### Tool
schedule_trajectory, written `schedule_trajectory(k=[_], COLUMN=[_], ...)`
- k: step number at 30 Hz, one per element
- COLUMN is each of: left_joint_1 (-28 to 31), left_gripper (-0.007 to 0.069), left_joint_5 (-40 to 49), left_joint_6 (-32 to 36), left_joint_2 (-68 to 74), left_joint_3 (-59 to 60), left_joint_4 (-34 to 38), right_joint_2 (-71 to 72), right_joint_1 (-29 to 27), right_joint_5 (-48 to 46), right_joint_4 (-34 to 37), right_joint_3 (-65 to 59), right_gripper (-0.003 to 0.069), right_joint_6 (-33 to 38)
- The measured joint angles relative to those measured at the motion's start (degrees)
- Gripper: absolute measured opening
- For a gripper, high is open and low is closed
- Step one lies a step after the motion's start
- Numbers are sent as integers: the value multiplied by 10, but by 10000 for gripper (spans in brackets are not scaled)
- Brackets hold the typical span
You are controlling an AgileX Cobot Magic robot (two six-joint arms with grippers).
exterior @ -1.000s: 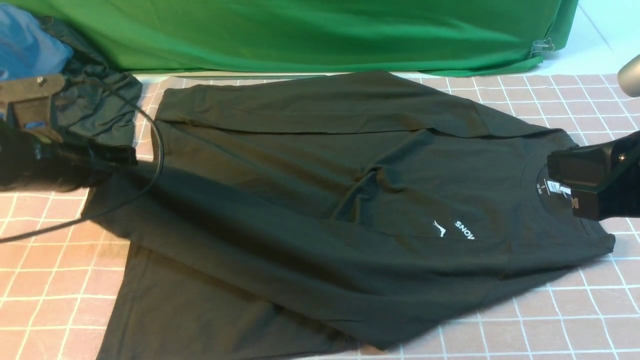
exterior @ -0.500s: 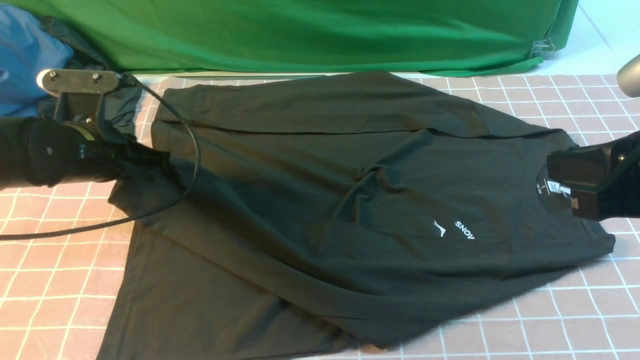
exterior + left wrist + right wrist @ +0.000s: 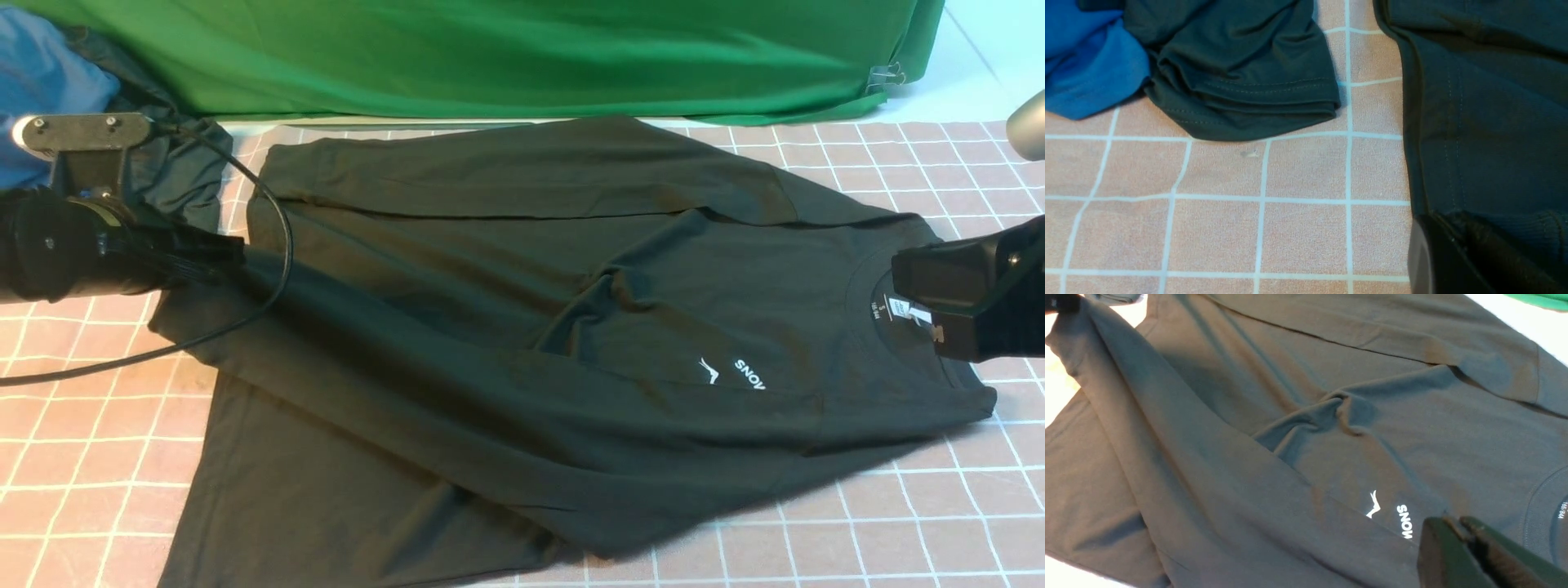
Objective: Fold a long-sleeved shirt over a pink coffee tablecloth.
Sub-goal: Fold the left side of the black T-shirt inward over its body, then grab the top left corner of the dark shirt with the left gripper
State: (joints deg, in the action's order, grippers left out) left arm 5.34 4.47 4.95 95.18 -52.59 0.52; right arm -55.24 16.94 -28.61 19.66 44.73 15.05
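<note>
We judge the sleeve-folding step to be in hand; the black crew-neck long-sleeved shirt (image 3: 522,327) lies spread across the dusty-pink tablecloth with a thin white grid (image 3: 939,523) that covers the surface, collar toward our right arm and hem toward our left; its far sleeve (image 3: 522,171) is already laid along the body, while the near sleeve (image 3: 490,384) runs as a raised ridge from the shoulder to the left gripper (image 3: 224,257); that gripper is pressed together on the ribbed cuff (image 3: 1547,228), held just above the cloth beside the shirt's hem edge; the right gripper (image 3: 902,286) sits by the collar with its tips closed, and it appears to hover above the shirt without holding it; a puckered crease (image 3: 588,294) sits mid-chest; the crumpled dark grey-green garment (image 3: 1241,73) and bright blue garment (image 3: 41,73) lie near the left arm; next, we think, the cuff must be lowered flat onto the body, clear of that neighbouring pile, before the left gripper lets go.
</note>
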Motion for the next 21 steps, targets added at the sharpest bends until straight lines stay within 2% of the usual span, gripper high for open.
schedule_trajectory(k=[3,7,8,12,14,16,18,21], left_joint_1=[-1,-1,0,9,10,9,8,4], left_gripper=[94,235,297,374,374,364,330,239], left_joint_5=[0,-2,2,54,130,218,281,377], left_joint_6=[0,-1,-12,-99,-171,-200,-211,-224], left_joint_2=[5,9,9,10,18,35,55,108], left_joint_3=[-1,-8,-20,-85,-161,-239,-297,-405], left_joint_4=[-5,-28,-29,-27,-26,-13,6,41], right_joint_2=[0,0,0,0,-1,-1,-1,-1], right_joint_1=[0,0,0,0,0,0,0,0], right_joint_5=[0,0,0,-2,-5,-6,-7,-8], right_joint_4=[0,0,0,0,0,0,0,0], right_joint_3=[0,0,0,0,0,0,0,0], right_gripper=[80,84,86,90,91,91,91,91], right_joint_6=[0,0,0,0,0,0,0,0])
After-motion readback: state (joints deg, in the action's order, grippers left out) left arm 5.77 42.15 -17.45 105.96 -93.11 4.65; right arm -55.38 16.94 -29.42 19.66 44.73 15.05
